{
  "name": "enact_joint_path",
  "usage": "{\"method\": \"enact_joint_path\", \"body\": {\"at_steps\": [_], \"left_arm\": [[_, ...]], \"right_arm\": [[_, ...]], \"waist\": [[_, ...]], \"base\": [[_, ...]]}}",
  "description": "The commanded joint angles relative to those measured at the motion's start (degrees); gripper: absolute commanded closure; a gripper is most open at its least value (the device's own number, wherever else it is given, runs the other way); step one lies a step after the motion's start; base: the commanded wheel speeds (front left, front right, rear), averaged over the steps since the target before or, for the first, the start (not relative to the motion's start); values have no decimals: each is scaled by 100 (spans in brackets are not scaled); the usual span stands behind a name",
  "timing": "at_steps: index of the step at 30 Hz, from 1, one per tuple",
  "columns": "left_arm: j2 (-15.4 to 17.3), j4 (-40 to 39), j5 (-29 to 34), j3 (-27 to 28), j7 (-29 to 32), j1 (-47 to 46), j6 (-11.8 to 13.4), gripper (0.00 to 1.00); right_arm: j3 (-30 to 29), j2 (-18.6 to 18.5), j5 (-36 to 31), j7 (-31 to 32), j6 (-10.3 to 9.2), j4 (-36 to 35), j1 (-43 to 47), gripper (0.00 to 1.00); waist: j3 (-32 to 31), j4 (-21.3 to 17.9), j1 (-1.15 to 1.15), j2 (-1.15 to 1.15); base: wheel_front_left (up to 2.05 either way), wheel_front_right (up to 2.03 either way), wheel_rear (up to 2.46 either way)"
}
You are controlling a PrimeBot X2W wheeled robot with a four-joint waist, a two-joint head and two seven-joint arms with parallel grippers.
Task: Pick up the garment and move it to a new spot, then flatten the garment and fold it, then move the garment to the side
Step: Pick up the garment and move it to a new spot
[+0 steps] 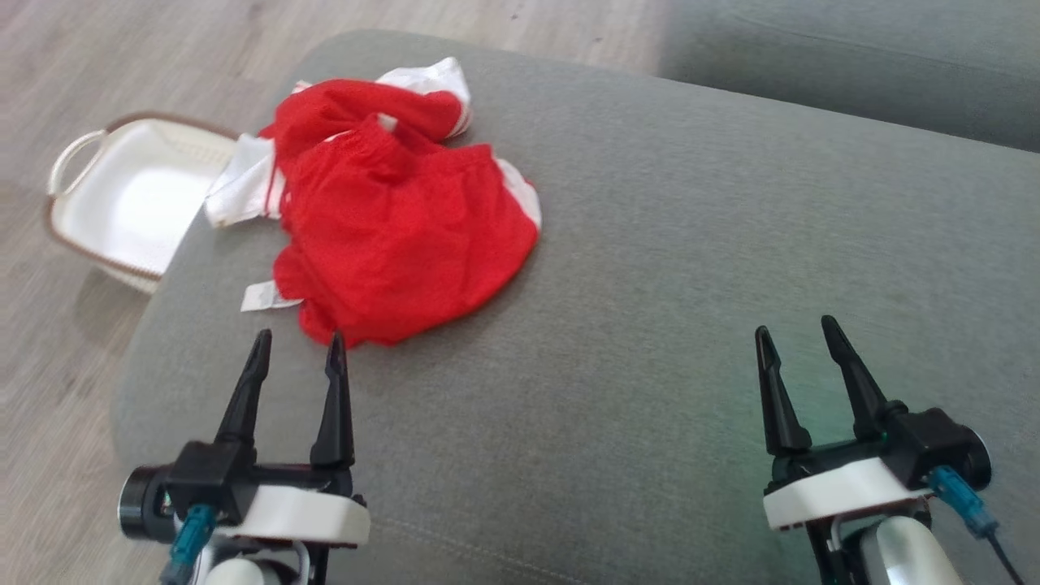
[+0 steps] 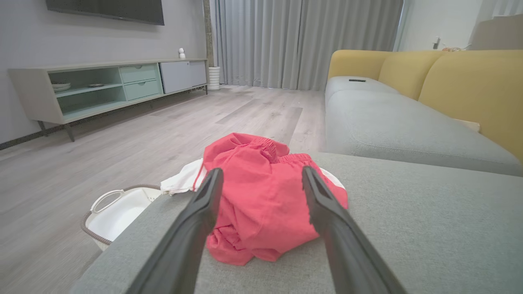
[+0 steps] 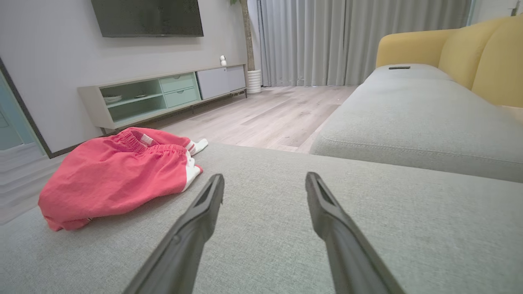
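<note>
Head view: I see the basket with one side hidden behind the cushion. Left wrist view: my 2 fingers cover parts of the garment; the TV is cropped by the top edge. The dark object on the far seat is too small for me to identify.
</note>
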Motion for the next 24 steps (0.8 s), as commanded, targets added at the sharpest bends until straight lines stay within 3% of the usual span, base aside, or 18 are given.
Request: {"method": "enact_joint_path", "body": {"at_steps": [1, 9, 15, 16, 19, 24], "left_arm": [[39, -230, -1, 213, -70, -249, 4, 0], [54, -420, 232, 428, -70, -605, -9, 0], [432, -436, 247, 831, -70, -1872, -257, 0], [606, -103, 223, 887, -70, -2402, -417, 0], [819, 788, 137, 946, 52, -3284, -589, 0], [823, 2333, -264, 904, 848, -4904, -815, 0]], "right_arm": [[121, -52, -48, -62, 44, -203, -187, 0], [193, -120, -199, -62, 44, -223, -275, 0], [264, -397, -267, -62, 44, -328, -557, 0], [279, -493, -284, -62, 44, -357, -639, 0], [317, -644, -306, -62, 44, -380, -759, 0], [305, -902, -352, -62, 44, -500, -982, 0]], "waist": [[71, 113, 0, 0], [429, -71, 0, 0], [1084, -471, 0, 0], [1285, -556, 0, 0], [1581, -638, 0, 0], [2130, -585, 0, 0]], "base": [[0, 0, 0], [0, 0, 0], [0, 0, 0], [0, 0, 0], [0, 0, 0], [0, 0, 0]]}}
